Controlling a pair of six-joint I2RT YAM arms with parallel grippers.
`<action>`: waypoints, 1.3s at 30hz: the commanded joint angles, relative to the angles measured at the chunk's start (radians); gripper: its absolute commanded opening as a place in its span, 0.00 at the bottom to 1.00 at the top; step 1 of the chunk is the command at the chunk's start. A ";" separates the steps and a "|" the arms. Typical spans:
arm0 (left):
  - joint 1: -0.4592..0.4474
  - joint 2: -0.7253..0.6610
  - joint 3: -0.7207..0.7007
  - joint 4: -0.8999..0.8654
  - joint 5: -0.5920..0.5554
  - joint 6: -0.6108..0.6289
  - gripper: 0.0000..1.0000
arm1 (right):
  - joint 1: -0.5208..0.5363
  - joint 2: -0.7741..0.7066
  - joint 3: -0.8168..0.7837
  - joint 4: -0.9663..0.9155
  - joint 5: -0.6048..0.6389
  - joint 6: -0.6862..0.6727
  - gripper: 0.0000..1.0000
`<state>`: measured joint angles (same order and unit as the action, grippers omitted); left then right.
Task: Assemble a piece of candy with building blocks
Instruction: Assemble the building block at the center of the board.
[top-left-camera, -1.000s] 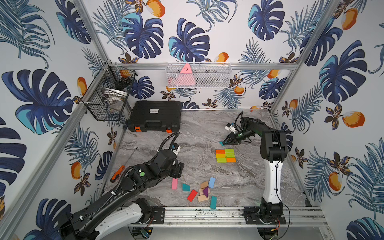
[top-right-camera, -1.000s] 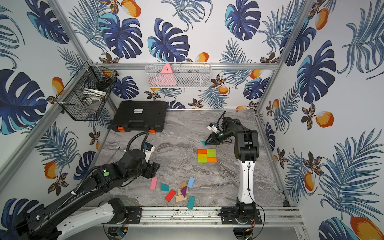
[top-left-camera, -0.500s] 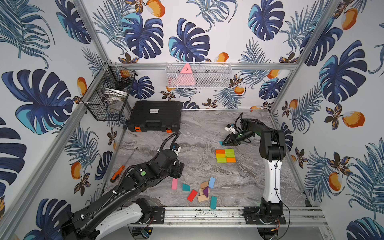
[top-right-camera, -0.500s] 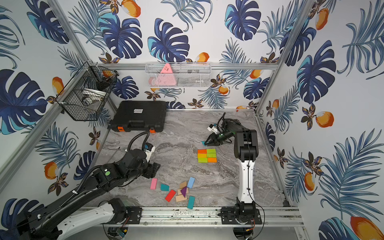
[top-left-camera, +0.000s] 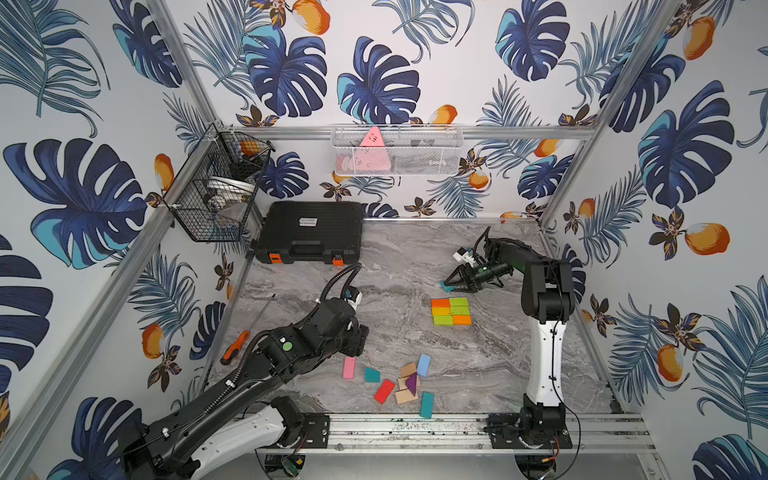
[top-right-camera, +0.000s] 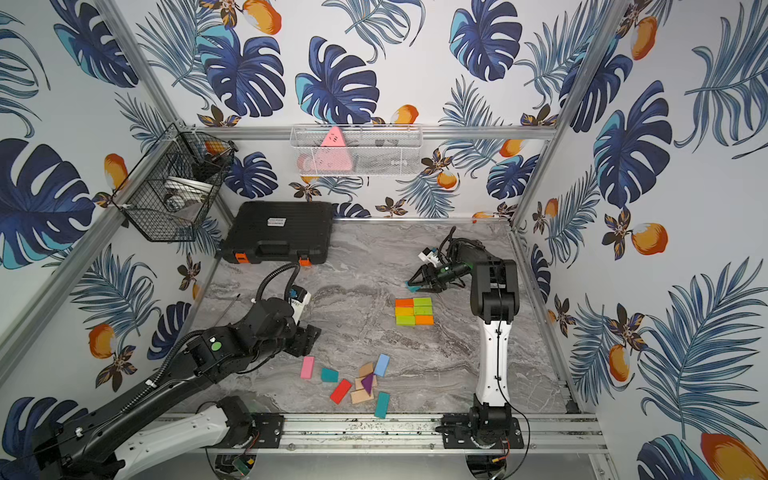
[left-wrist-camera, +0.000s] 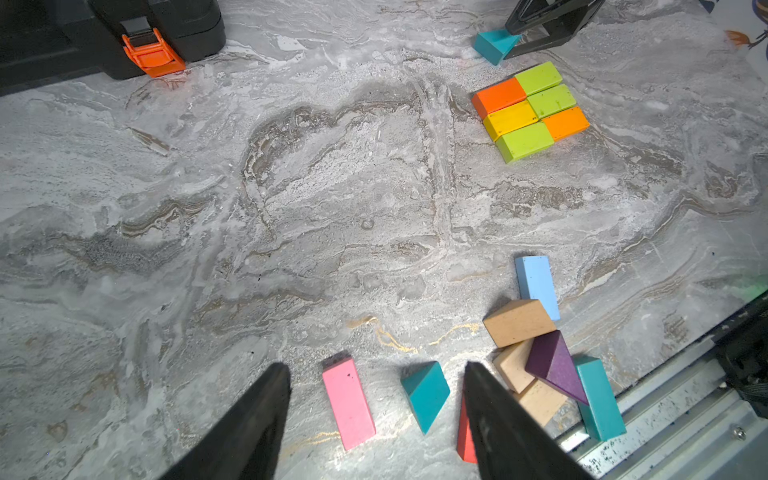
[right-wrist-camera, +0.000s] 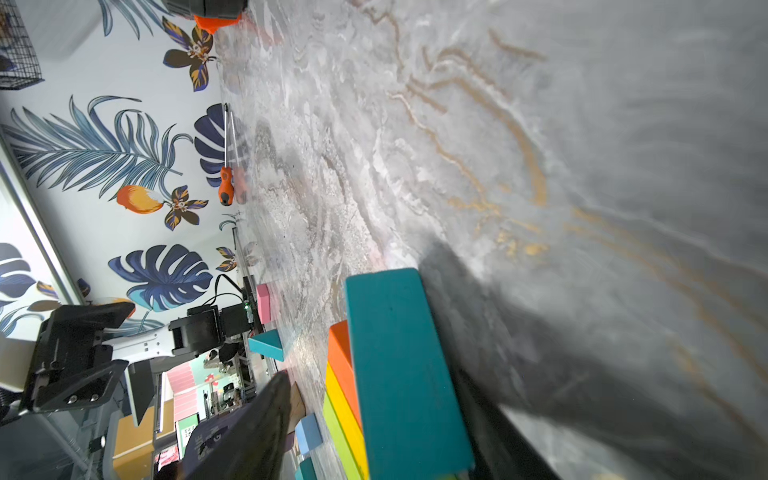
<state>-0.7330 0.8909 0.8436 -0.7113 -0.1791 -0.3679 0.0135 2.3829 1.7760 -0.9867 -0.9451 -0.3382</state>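
Near-left of the six-block square (top-left-camera: 451, 311), the left hand (left-wrist-camera: 374, 365) hangs half-spread, empty, over the pink block (left-wrist-camera: 348, 403), probably choosing a piece. Just behind the square, the right hand (top-left-camera: 452, 282) stands parted around a teal wedge (left-wrist-camera: 494, 45), seemingly set as wrapper.

Bright, even light; right wrist view blurs at edges, dark shadow across tabletop (right-wrist-camera: 540, 332).

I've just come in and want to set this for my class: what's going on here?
Coloured wooden blocks are being built into a candy shape. The right gripper stands open around a teal block on the table, close beside a square of six orange, yellow and green blocks. The left gripper hovers open above a pink block, near a loose pile of spare blocks.
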 joint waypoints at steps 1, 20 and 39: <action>0.000 0.000 0.005 0.001 -0.002 0.008 0.71 | -0.013 -0.018 -0.025 0.109 0.250 0.061 0.70; -0.001 -0.017 0.005 0.006 0.011 0.011 0.71 | -0.002 -0.175 -0.131 0.388 0.462 0.274 0.81; -0.001 -0.031 0.005 0.007 0.017 0.011 0.72 | 0.089 -0.005 0.000 0.297 0.275 0.288 0.68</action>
<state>-0.7330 0.8623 0.8440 -0.7109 -0.1608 -0.3672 0.0963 2.3466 1.7802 -0.5041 -0.6731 -0.0158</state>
